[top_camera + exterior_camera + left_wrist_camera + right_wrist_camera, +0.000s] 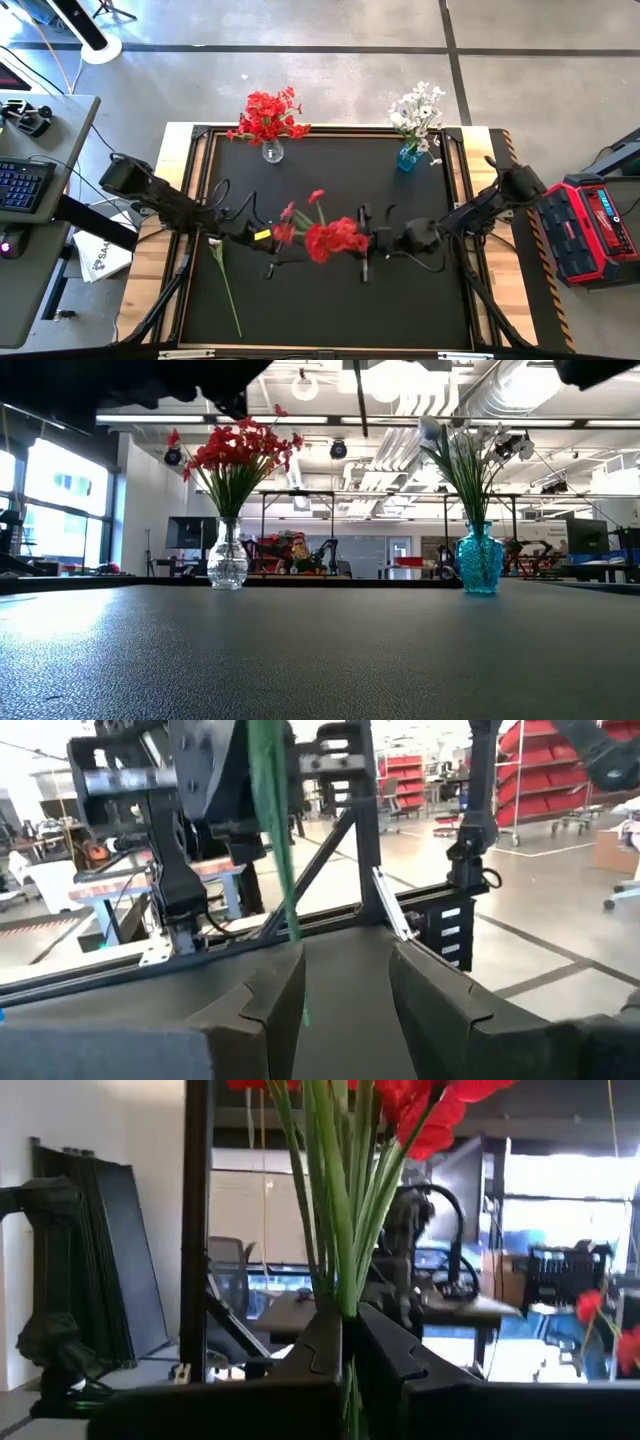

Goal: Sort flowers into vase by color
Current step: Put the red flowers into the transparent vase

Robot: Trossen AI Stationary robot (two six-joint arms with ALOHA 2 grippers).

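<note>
A red spray with bright blossoms and thin green stems hangs over the table's middle, held by my right gripper, which is shut on it. My left gripper is open just to the spray's left. In the left wrist view the green stem runs down between its open fingers; I cannot tell whether it touches them. One white-budded flower lies flat on the mat near the left edge. A clear vase holds red sprays and a blue vase holds white ones. My right gripper pinches the bundled green stems of the red spray between its two fingers, below the blossoms. The fingers come level from the table's right and lie across the stems. The spray stands roughly upright and is lifted clear of the table, blossoms above the fingers.
Both vases stand at the far edge: the clear one far left of centre, the blue one far right. A raised wooden frame borders the black mat. Off the table are a red case at right and a desk with keyboard at left.
</note>
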